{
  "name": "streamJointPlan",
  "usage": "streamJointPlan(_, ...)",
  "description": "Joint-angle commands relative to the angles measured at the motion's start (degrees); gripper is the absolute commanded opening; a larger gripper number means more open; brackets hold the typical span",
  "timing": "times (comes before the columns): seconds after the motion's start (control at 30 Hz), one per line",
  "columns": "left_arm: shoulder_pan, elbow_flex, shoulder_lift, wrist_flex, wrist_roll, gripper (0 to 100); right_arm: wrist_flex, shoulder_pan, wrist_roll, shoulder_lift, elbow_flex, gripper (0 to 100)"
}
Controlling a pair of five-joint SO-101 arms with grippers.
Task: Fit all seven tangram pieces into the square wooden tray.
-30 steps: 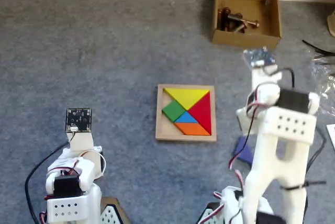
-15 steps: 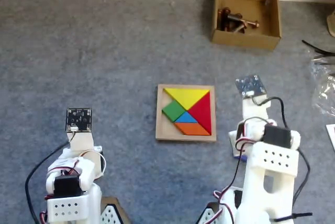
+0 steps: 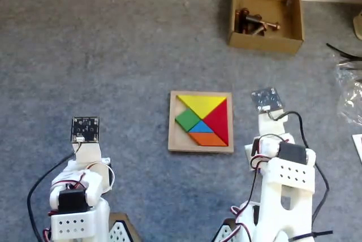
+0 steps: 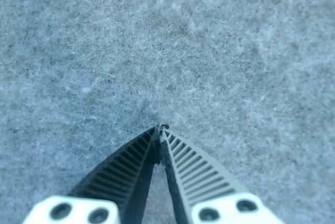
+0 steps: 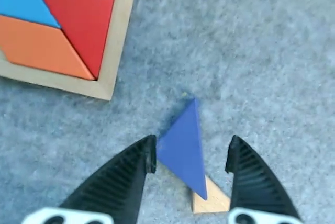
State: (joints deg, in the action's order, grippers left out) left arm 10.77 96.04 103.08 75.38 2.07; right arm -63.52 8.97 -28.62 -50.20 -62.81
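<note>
The square wooden tray [image 3: 173, 140] lies mid-table holding a yellow triangle [image 3: 201, 105], a red triangle [image 3: 218, 120], a green piece [image 3: 186, 119], a small blue triangle [image 3: 201, 127] and an orange piece [image 3: 208, 138]. Just right of it stands my right arm [image 3: 274, 151]. In the right wrist view my right gripper [image 5: 191, 148] is open, its fingers on either side of a loose dark blue triangle [image 5: 183, 148] on the carpet, which partly covers a plain wooden piece [image 5: 211, 202]. The tray's corner [image 5: 114, 75] lies close by. My left gripper [image 4: 159, 128] is shut and empty over bare carpet, left of the tray.
A cardboard box [image 3: 266, 33] with metal bits stands at the back right. A clear plastic bag [image 3: 350, 100] and cables lie at the right edge. Grey carpet covers the table.
My right arm has drawn back toward the near edge and shifted left, coming down over the dark blue triangle beside the tray. The left arm has kept still.
</note>
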Motion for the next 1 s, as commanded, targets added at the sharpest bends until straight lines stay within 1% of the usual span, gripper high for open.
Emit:
streamJointPlan(0.0,0.48,1.19,-0.4,0.44,0.09,0,1.27,0.75,0.09,-1.1,-1.1,20.6)
streamJointPlan(0.17,0.48,1.19,-0.4,0.44,0.09,0,6.37,6.02,0.35,-1.54,-2.86,20.6)
streamJointPlan(0.3,0.48,1.19,-0.4,0.44,0.09,0,6.64,7.96,0.35,-1.27,-4.88,20.6)
streamJointPlan(0.37,0.48,1.19,-0.4,0.44,0.09,0,6.64,7.69,0.62,-1.19,-6.29,20.6)
streamJointPlan(0.47,0.48,1.19,-0.4,0.44,0.09,0,6.99,7.6,4.04,-1.63,-7.34,20.6)
streamJointPlan(0.53,0.48,1.19,-0.4,0.44,0.09,0,6.99,7.6,4.84,-1.63,-7.34,20.6)
streamJointPlan(0.67,0.48,1.19,-0.4,0.44,0.09,0,6.99,6.55,4.84,-1.63,-7.52,20.6)
streamJointPlan(0.8,0.48,1.19,-0.4,0.44,0.09,0,6.9,2.42,5.1,-1.27,-7.6,20.6)
streamJointPlan(0.97,0.48,1.19,-0.4,0.44,0.09,0,8.22,2.07,4.92,-1.19,-7.69,20.6)
